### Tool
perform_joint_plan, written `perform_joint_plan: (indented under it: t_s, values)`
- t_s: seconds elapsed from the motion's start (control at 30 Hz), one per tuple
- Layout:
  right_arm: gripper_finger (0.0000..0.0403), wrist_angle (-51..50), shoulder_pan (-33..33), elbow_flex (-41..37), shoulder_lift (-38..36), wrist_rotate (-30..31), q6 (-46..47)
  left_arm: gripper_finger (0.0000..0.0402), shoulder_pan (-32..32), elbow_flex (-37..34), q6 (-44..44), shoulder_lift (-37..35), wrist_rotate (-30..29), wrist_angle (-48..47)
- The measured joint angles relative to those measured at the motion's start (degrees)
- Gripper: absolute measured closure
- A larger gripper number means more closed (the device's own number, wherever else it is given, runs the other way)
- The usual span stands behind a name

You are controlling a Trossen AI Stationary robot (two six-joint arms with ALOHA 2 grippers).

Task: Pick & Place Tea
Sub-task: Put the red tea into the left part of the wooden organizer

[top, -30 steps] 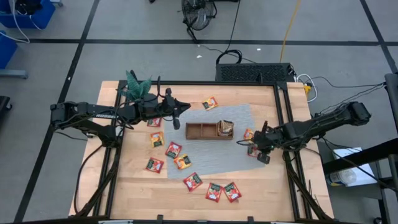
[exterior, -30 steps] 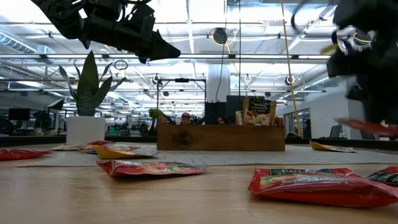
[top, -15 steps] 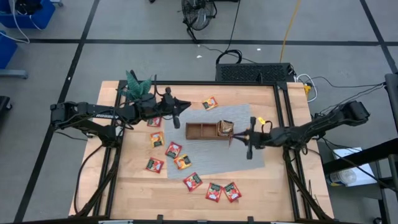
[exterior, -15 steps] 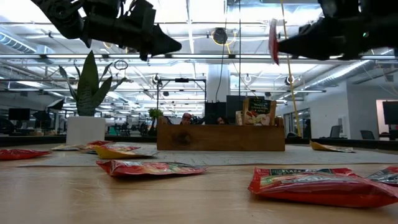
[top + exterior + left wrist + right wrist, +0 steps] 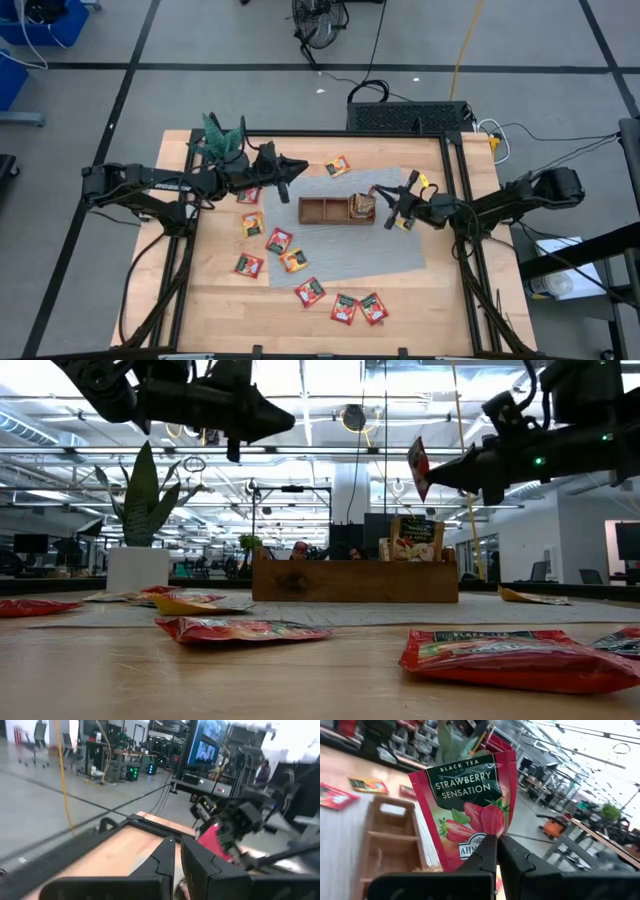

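**Right gripper holds a strawberry tea sachet in the air by the tray**

High view: The right gripper point(image 5: 392, 207) reaches in from the right and sits just beside the right end of the brown wooden compartment tray point(image 5: 325, 210), which rests on a grey mat point(image 5: 340, 250). Its fingers are clamped on a red tea sachet point(image 5: 376, 196). The tray's right compartment already has sachets in it. The left gripper point(image 5: 292, 166) hangs over the table's upper left part, near a small green plant point(image 5: 222, 135), with nothing visible between its nearly closed fingers. Loose sachets point(image 5: 279, 241) lie scattered on the wooden table point(image 5: 450, 300), most of them left of and in front of the tray.

Low view: The held sachet point(image 5: 417, 466) is up in the air, above the tray's point(image 5: 355, 580) right part, pinched at the tip of the right gripper point(image 5: 432, 474). The left gripper point(image 5: 285, 428) is also raised, well apart from the tray. Red sachets point(image 5: 515, 658) lie flat on the table nearest the camera.

Left wrist view: The left gripper's fingers point(image 5: 165, 857) stand close together and grasp nothing. The other arm shows farther off, with the red sachet point(image 5: 216, 840) at its tip.

Right wrist view: The dark fingers point(image 5: 487, 851) grip the lower edge of the sachet point(image 5: 470, 805), which reads "Black Tea Strawberry Sensation". The tray point(image 5: 390, 835) lies beneath it.
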Motion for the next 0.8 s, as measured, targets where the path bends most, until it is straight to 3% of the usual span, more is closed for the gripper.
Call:
perform_joint_plan:
  t_s: [0.13,0.23,0.4,0.5,0.67,0.8]
  values:
    - [0.0403,0.0,-0.8,0.0,1.0,0.5,0.3,0.0366,-2.1,2.9,-9.5,4.2,-0.2,-0.3]
    - [0.0403,0.0,-0.9,0.0,1.6,0.5,0.5,0.0366,-4.3,8.2,-10.2,9.6,0.4,-2.9]
    - [0.0403,0.0,-0.9,0.1,1.6,0.5,0.9,0.0366,-6.4,19.3,-6.7,18.6,5.5,-13.2]
    - [0.0403,0.9,-0.9,0.1,1.6,0.6,0.1,0.0366,-7.3,26.1,0.1,22.7,9.4,-18.4]
    - [0.0403,2.6,-0.9,0.1,1.6,1.8,-0.3,0.0366,-8.0,36.2,5.7,26.3,8.0,-27.7]
    - [0.0403,2.5,-0.9,0.1,1.6,2.0,0.3,0.0366,-8.0,38.9,12.2,26.9,5.1,-34.0]
